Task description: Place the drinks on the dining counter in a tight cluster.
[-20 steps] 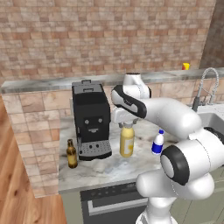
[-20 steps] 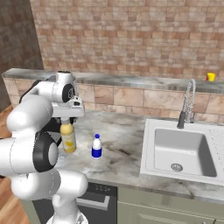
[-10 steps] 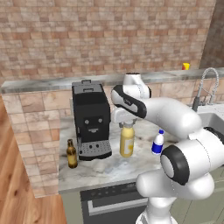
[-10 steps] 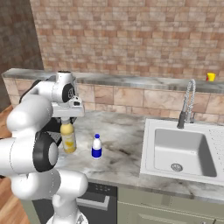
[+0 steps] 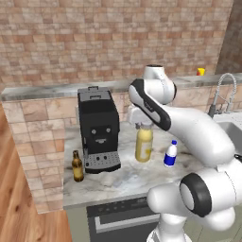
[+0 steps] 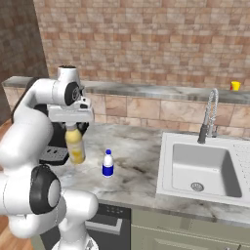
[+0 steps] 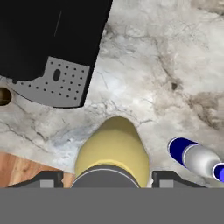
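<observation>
The black coffee machine stands close on the left of the yellow bottle, blocking that side, with its perforated tray reaching forward over the tabletop. The small blue-and-white bottle stands near on the right, with a narrow gap between. The brown bottle sits at the machine's far corner by the tabletop's edge. Behind runs a raised brick ledge. Bare marble lies open in front, and toward the sink.

The yellow bottle's cap shows between the pincer's fingers. From the hand, the blue-and-white bottle is cut off at the edge, and just the brown bottle's top peeks in.
</observation>
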